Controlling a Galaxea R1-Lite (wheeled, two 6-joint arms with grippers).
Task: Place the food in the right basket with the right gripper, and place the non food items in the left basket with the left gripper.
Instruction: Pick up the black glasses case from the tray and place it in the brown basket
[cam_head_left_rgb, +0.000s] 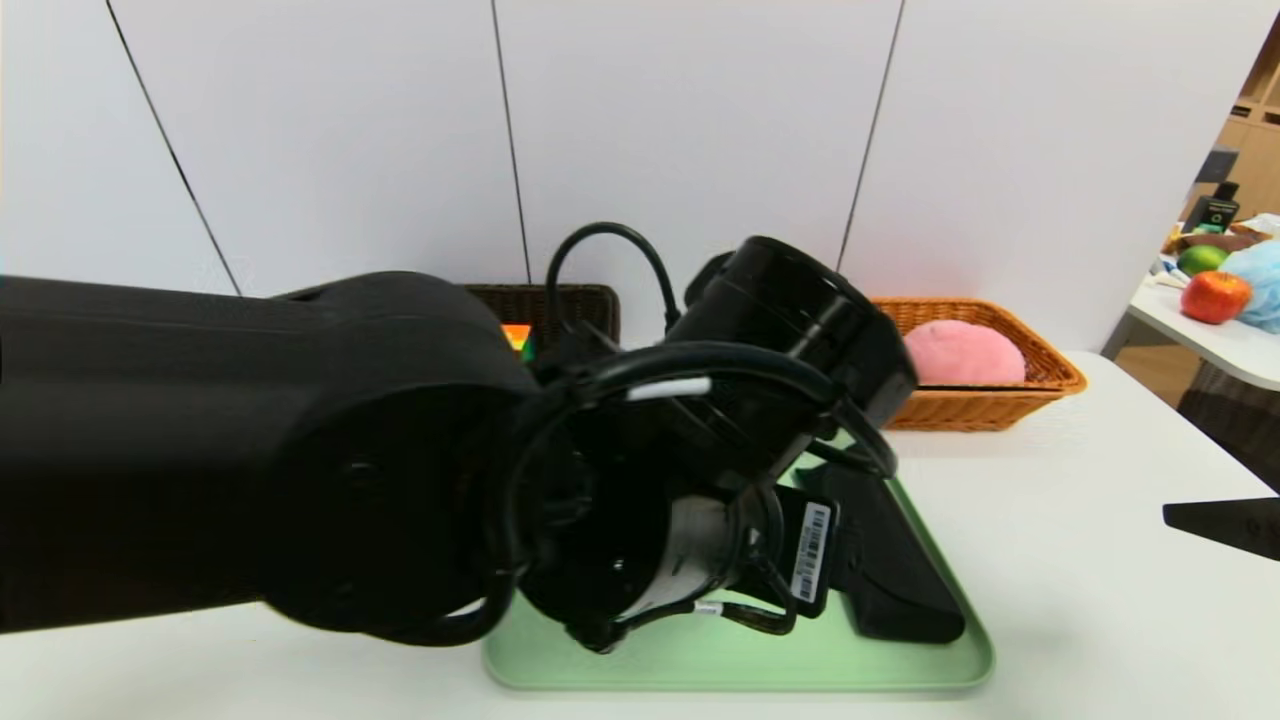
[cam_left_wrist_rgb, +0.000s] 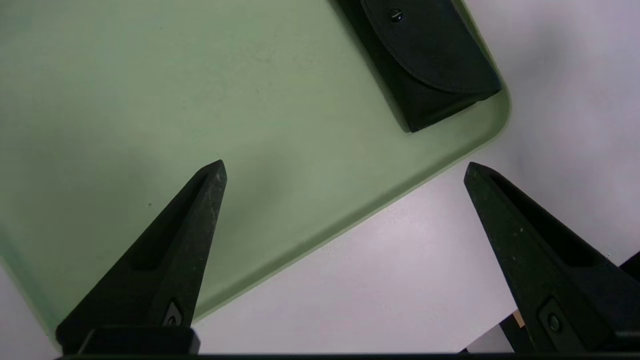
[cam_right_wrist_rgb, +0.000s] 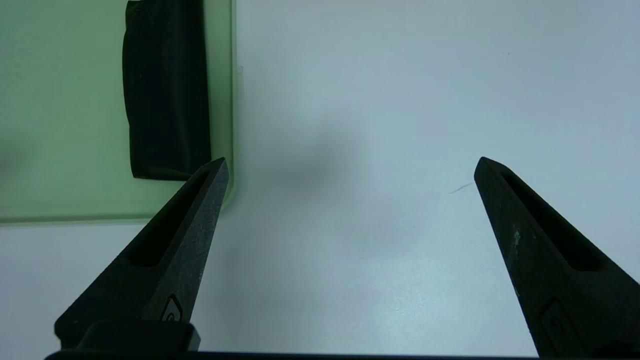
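White table (cam_left_wrist_rgb: 400, 280), black case (cam_left_wrist_rgb: 430, 60) on tray corner beyond open left end effector (cam_left_wrist_rgb: 345, 170).

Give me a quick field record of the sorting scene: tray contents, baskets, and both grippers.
tray: green tray, holds only a black case
case position: near the tray's right edge
left basket: dark wicker basket, multicoloured cube inside
right basket: orange wicker basket, pink round item inside
left gripper: jaws open, over the tray's corner
right gripper: jaws open, over the bare table

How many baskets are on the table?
2. The dark basket stands at the back, mostly hidden behind the left arm; the orange basket stands at the back right, holding a pink item.
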